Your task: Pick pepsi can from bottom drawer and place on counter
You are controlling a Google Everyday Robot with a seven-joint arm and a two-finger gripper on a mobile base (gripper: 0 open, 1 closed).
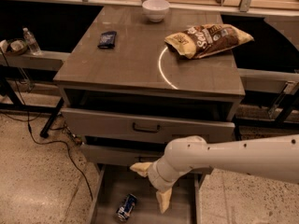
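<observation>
The pepsi can [126,207] lay on its side in the open bottom drawer [183,210], below the bench [131,59]. The gripper [147,189] hung at its two o'clock, fingers [163,200] spread wide, holding nothing.

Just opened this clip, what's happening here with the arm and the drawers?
A one-armed robot is going for the pepsi can, which lies on its side in the pulled-out bottom drawer. Its pincer hangs open above the drawer, just right of the can and not touching it, so nothing is picked up yet. The counter above holds a chip bag, a white bowl and a dark blue packet.
</observation>
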